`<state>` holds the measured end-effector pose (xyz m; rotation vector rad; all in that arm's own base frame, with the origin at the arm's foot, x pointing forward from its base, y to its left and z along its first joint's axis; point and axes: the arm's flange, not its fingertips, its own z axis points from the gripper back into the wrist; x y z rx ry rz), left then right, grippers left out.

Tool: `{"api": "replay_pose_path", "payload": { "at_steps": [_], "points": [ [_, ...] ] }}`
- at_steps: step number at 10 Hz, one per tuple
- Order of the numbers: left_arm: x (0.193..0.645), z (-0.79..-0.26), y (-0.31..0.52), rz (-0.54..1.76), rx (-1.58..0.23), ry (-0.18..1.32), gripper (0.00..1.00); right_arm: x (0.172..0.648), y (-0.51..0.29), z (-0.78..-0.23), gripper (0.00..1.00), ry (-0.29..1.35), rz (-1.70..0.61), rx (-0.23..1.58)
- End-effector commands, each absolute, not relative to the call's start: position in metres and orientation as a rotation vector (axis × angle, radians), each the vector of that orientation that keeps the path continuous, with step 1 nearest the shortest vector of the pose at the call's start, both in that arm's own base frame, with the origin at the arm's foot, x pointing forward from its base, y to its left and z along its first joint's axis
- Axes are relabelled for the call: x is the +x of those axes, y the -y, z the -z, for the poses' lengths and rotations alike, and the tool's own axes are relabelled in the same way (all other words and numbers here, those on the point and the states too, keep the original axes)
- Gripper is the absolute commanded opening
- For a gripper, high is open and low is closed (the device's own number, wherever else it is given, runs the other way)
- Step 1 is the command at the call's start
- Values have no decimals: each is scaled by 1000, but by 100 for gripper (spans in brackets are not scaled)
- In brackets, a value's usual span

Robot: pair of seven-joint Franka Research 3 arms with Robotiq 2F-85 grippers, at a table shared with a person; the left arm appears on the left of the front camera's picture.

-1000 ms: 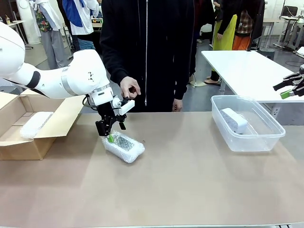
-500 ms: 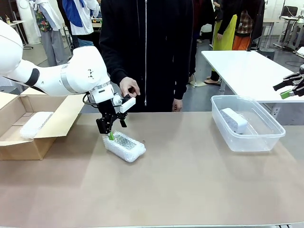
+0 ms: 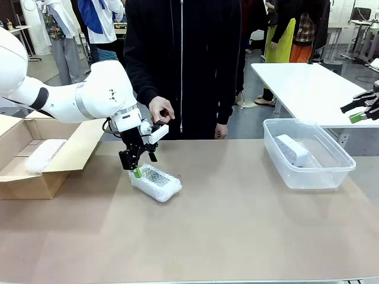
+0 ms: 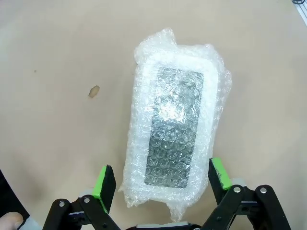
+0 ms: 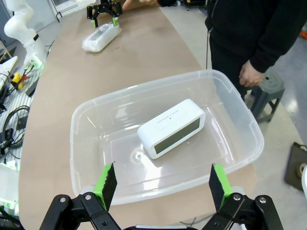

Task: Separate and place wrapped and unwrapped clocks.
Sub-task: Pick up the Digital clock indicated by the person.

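A bubble-wrapped clock [image 3: 156, 183] lies on the brown table left of centre. My left gripper [image 3: 141, 168] hangs open just over its far left end. In the left wrist view the green pads [image 4: 104, 181] stand on either side of that end of the wrapped clock [image 4: 175, 139], with a gap only on the left. A second wrapped clock [image 3: 41, 155] rests in the cardboard box [image 3: 23, 183] at the left. The bare white clock [image 5: 172, 127] lies in the clear plastic bin [image 5: 76, 115]. My right gripper [image 5: 160, 184] is open beyond the bin's right side, at the far right [image 3: 354, 109].
A person in black stands at the far edge, one hand [image 3: 161, 109] close behind my left wrist, the other hand [image 3: 221, 131] at the table edge. The bin [image 3: 340, 171] sits at the right. A small brown speck [image 4: 94, 91] marks the tabletop beside the wrapped clock.
The left gripper rose a touch and settled back over the wrapped clock, jaws still open. The right arm and the clocks have not moved.
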<state>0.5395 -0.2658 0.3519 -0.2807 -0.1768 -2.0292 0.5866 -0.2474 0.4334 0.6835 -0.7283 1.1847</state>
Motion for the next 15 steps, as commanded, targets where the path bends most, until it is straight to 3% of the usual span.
{"api": "replay_pose_path", "payload": {
  "at_steps": [1, 15],
  "points": [
    [541, -353, 266, 2029, -281, 178, 100, 586, 246, -433, 100, 731, -1183, 682],
    [522, -343, 277, 2082, -276, 106, 100, 586, 246, -433, 100, 731, -1183, 682]
  ]
}}
